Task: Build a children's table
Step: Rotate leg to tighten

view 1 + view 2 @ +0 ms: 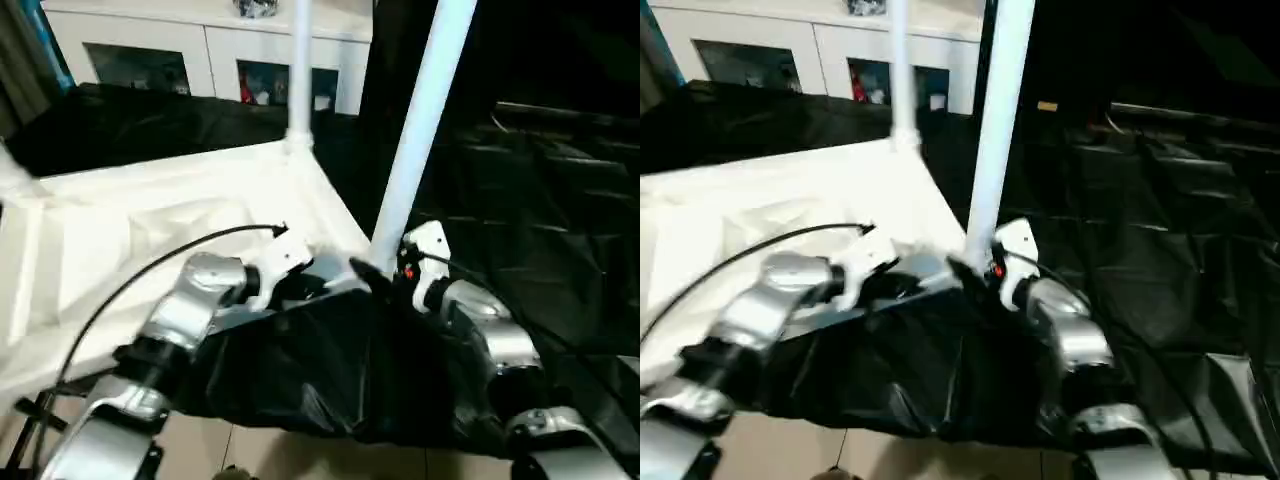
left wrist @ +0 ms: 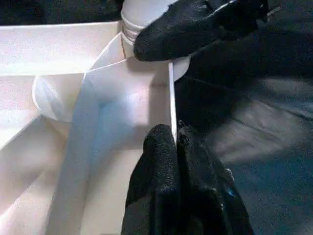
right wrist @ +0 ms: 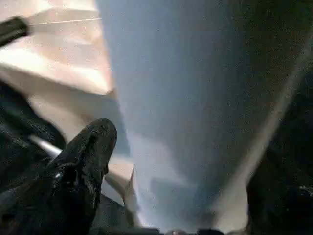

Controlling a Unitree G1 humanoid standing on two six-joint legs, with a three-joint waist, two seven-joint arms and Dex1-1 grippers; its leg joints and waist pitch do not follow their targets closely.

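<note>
Going left to right: the table top (image 1: 150, 230) lies upside down on the black sheet (image 1: 560, 230), ribs up, and my left gripper (image 2: 173, 142) is clenched, fingertips pressed together right at the thin rim wall near the corner socket (image 2: 54, 98); I can't tell whether it pinches that wall or just rests against it. One leg (image 1: 299, 70) stands in the far corner socket. The near leg (image 1: 420, 120) rises tilted from the near corner, and my right gripper (image 1: 385, 275) sits at its base, one finger (image 3: 88, 147) beside the tube, not closed on it. To do this well I'd hold the rim steady, straighten the leg, then push it straight down. No readable writing or brand anywhere, only a white cabinet (image 1: 210, 50) behind.
</note>
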